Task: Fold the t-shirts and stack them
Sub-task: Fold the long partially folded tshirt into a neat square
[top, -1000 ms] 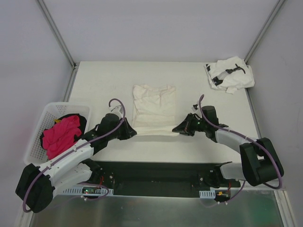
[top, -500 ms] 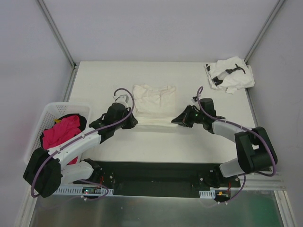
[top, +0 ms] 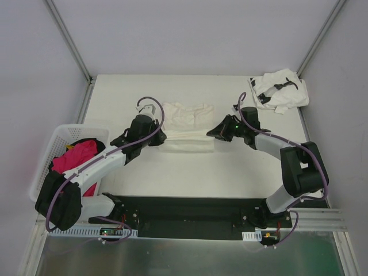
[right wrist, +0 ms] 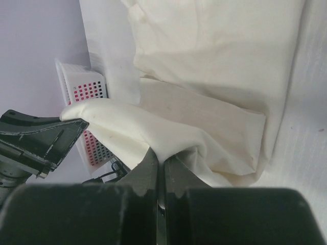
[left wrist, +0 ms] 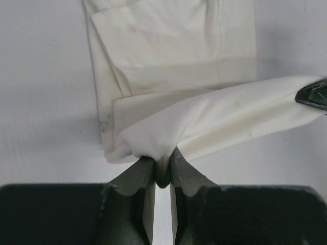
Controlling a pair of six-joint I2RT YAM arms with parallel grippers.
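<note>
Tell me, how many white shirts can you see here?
2: a cream-white shirt mid-table, half folded, and a black-marked white shirt crumpled at the far right corner. The basket may hide others.

We'd call this a robotics lab test cell, not a home. Evidence: white table (top: 126, 92) boxed in w/ plain pale panels (top: 190, 34) & metal frame struts (top: 69, 40). Left arm (top: 98, 169) & right arm (top: 270, 146) are bolted to a black base plate (top: 190, 210), w/ purple cabling (top: 150, 102) exposed & small circuit boards (top: 109, 232) alongside. Only props: white plastic basket (top: 43, 167) of clothes, cream t-shirt (top: 184, 115) & crumpled black-marked white shirt.
</note>
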